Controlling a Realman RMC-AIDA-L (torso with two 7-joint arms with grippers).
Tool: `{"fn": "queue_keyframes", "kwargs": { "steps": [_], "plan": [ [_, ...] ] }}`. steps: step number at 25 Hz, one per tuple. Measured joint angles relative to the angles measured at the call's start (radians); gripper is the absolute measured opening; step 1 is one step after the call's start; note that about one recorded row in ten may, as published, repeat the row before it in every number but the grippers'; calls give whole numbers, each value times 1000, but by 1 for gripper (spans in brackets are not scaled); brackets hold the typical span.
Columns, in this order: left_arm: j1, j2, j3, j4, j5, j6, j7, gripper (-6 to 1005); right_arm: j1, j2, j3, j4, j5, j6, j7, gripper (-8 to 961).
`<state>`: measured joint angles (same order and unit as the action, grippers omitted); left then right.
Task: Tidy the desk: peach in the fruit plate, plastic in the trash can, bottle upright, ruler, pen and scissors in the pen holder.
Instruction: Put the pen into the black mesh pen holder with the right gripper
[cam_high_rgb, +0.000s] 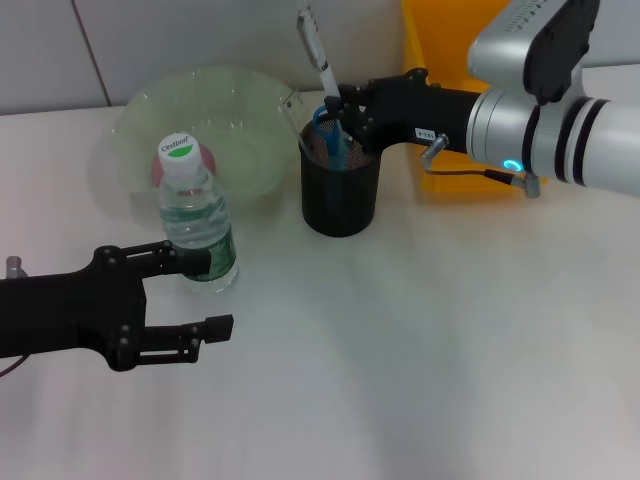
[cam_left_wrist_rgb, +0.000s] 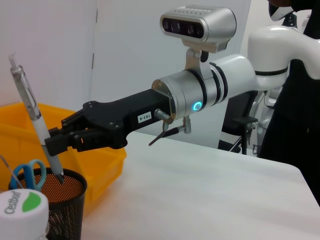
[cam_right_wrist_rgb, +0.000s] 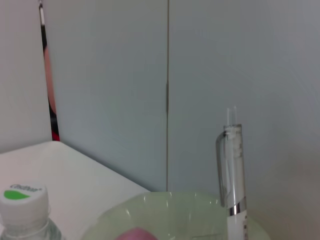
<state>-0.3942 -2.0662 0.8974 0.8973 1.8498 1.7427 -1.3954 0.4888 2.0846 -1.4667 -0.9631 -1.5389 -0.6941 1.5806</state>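
Observation:
My right gripper (cam_high_rgb: 335, 108) is shut on the clear pen (cam_high_rgb: 317, 48) and holds it almost upright over the black mesh pen holder (cam_high_rgb: 341, 195). In the left wrist view the pen (cam_left_wrist_rgb: 30, 112) has its tip just inside the pen holder (cam_left_wrist_rgb: 60, 205). Blue-handled scissors (cam_high_rgb: 324, 122) stand in the holder. A clear strip (cam_high_rgb: 291, 100), perhaps the ruler, leans at its rim. The bottle (cam_high_rgb: 196, 225) stands upright, with my open left gripper (cam_high_rgb: 214, 293) in front of it, well above the table. The peach (cam_high_rgb: 160, 172) lies in the clear fruit plate (cam_high_rgb: 240, 120). The bottle is plastic.
A yellow bin (cam_high_rgb: 440, 40) stands at the back right, behind my right arm. The fruit plate sits just left of the pen holder, with the bottle in front of it. A wall closes the far side of the white table (cam_high_rgb: 440, 340).

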Motion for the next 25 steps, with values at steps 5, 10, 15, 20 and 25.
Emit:
{"fn": "queue_keyframes", "kwargs": {
  "steps": [5, 10, 15, 20, 25],
  "plan": [
    [0, 0, 0, 0, 0, 0, -1, 798, 14, 0, 1, 58, 49, 1, -34, 145],
    [0, 1, -1, 0, 0, 2, -1, 798, 19, 0, 4, 92, 50, 16, -45, 146],
    [0, 1, -3, 0, 0, 3, -1, 798, 25, 0, 1, 109, 51, 23, -46, 147],
    [0, 2, -5, 0, 0, 3, 1, 798, 25, 0, 1, 109, 51, 17, -46, 282],
    [0, 3, -6, 0, 0, 4, 2, 798, 5, 0, 0, 68, 51, 10, -46, 469]
  ]
}}
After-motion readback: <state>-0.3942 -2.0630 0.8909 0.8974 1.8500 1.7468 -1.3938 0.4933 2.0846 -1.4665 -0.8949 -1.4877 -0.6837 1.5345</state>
